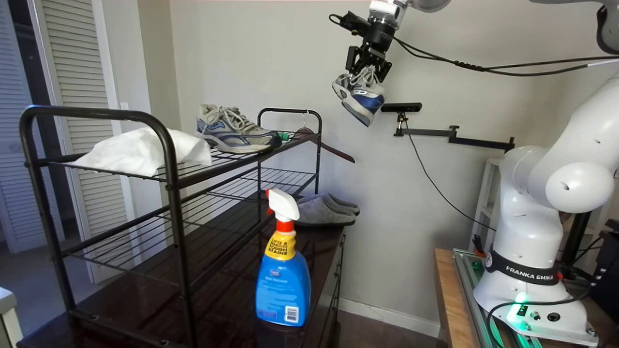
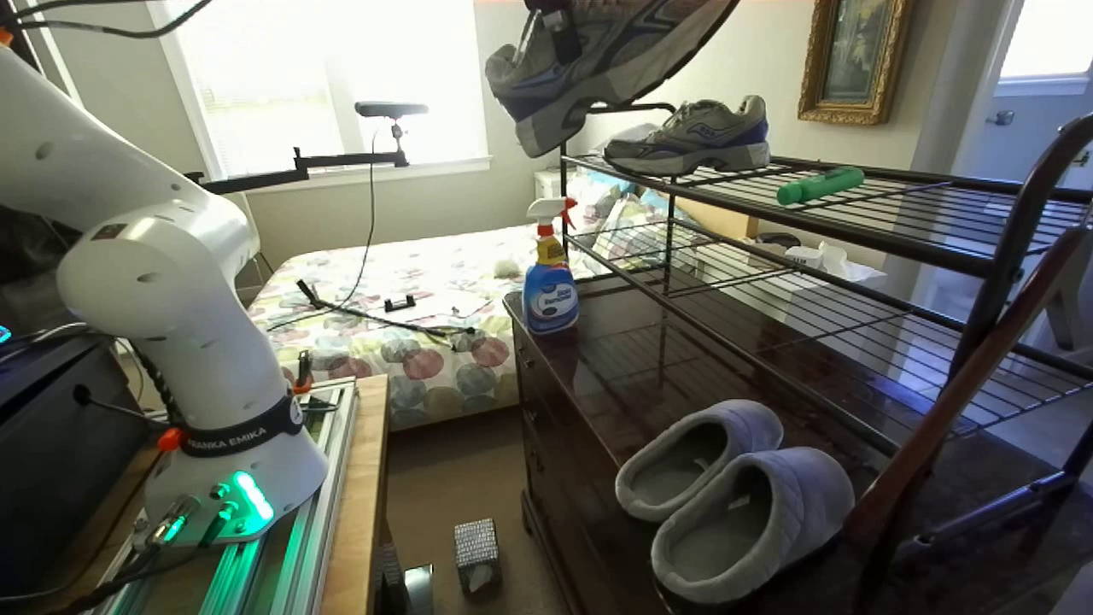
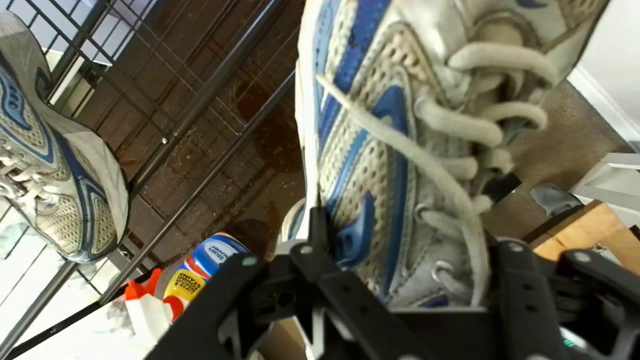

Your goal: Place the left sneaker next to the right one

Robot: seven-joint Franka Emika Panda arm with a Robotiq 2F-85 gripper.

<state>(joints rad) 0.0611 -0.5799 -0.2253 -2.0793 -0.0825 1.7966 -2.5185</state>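
Sneaker [image 1: 363,99] aloft, clamped in the gripper [image 1: 368,72]
Grey-white with blue trim (one lace end trailing loose), it hangs tilted, apart from the rack [image 1: 178,232]; one white sheet [image 1: 140,152] and one green cylinder [image 2: 821,185] take up top shelf either side of the other sneaker [image 1: 239,133]. Below: one spray bottle [image 1: 283,285], two slippers [image 2: 807,491].

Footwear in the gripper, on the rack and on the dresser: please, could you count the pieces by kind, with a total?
Sneakers: 2 (one in the gripper, one on the rack)
Slippers: 2 (both on the dresser)
Total: 4
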